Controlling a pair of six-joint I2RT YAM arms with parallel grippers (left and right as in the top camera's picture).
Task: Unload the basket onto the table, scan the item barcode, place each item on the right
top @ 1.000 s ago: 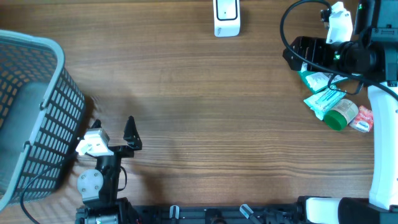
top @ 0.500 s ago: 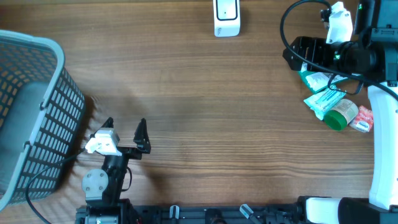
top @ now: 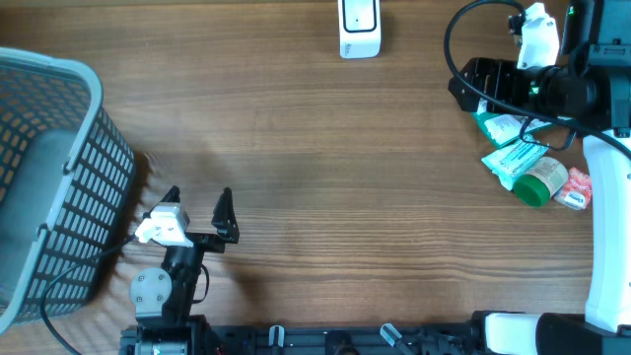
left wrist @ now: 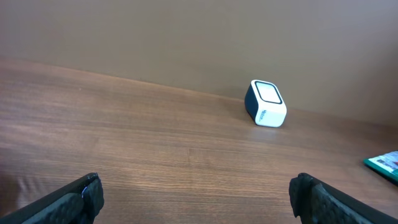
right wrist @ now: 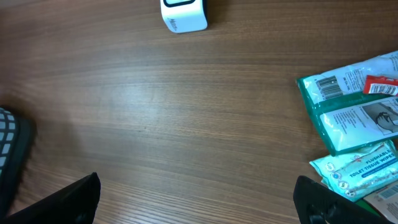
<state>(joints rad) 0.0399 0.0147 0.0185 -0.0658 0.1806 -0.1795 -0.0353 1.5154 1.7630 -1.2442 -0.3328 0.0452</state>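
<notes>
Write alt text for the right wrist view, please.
Teal packets of wipes, one with its barcode facing up, lie on a wooden table at the frame's right. A white scanner sits at the top, and the open right gripper holds nothing.

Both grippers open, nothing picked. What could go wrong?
The wipes packets overlap in a pile, so the right gripper may pinch two or drag neighbours. One packet's barcode faces up; it likely needs turning toward the scanner, risking a slip. The left gripper sits close to the basket and could bump it.
</notes>
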